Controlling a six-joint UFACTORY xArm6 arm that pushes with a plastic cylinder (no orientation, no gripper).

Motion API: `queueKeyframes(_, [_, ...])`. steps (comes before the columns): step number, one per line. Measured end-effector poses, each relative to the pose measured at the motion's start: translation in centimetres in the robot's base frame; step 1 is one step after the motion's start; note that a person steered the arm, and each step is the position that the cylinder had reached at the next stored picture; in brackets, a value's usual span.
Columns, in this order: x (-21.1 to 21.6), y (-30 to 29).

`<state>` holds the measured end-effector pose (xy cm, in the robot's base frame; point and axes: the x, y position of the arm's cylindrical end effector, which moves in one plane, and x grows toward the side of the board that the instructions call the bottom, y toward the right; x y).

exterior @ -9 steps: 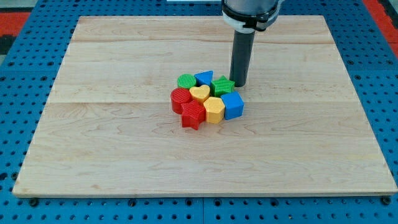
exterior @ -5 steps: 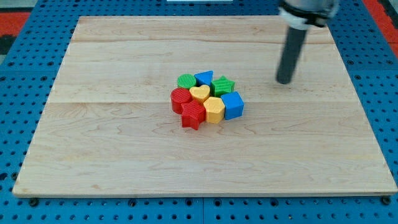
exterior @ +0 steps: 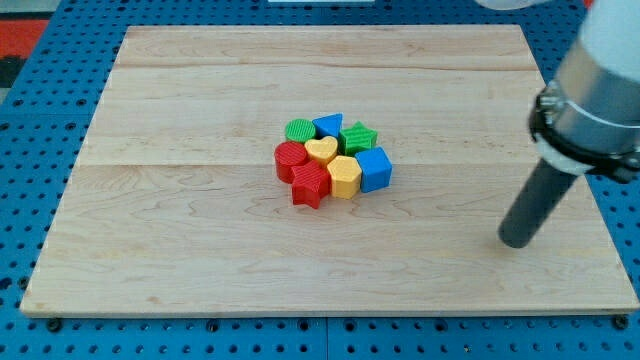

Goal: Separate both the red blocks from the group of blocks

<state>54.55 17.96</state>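
A tight cluster of blocks sits near the board's middle. A red cylinder is on its left edge and a red star at its lower left. They touch each other and the yellow heart. The yellow hexagon, blue cube, green star, blue triangle and green cylinder make up the other blocks. My tip is far to the view's right of the cluster and lower, touching no block.
The wooden board lies on a blue pegboard surface. The arm's body comes in from the view's upper right, over the board's right edge.
My tip has moved from just beside the green star away to the view's right and then down toward the bottom right. The blocks have not moved.
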Motion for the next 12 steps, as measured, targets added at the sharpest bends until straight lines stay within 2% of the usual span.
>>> queueKeyframes(1, [0.0, -3.3])
queueKeyframes(3, [0.5, -4.2])
queueKeyframes(5, [0.6, -11.3])
queueKeyframes(8, [-3.5, -12.2])
queueKeyframes(9, [-5.2, -15.7])
queueKeyframes(11, [-4.1, -17.8])
queueKeyframes(12, [-7.5, -21.2])
